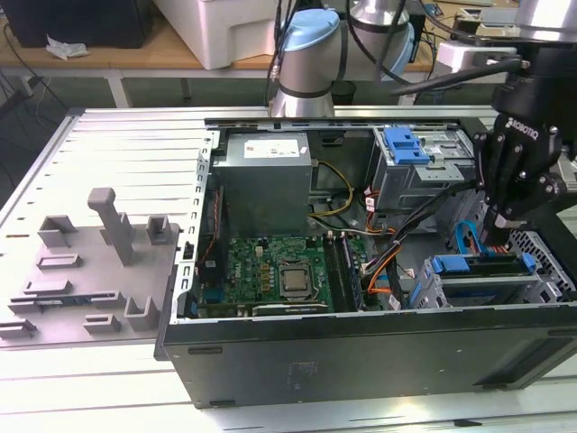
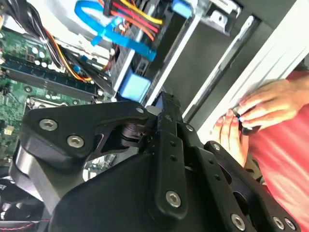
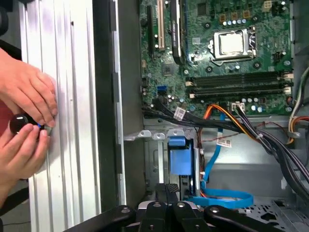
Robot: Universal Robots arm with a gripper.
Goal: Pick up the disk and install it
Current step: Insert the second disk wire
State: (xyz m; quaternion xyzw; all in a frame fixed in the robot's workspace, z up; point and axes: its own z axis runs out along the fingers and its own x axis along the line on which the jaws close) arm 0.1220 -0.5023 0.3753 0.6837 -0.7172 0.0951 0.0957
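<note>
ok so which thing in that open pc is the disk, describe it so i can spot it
Start at the open computer case on the metal table. Go to its corner on the exterior view's right, below the black tool. The disk sits in the low silver cage there, blue-framed, unlike the taller cage behind with a blue tab.

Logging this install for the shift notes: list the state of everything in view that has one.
computer case, lying on its side, side panel off.
disk, sitting in the drive cage at the exterior view's right.
end effector, low over the disk.
processor socket, bare, no cooler.
blue cable, loose, looped beside the cage.
hands, at the table beside the case, pinching a small dark object.
</note>
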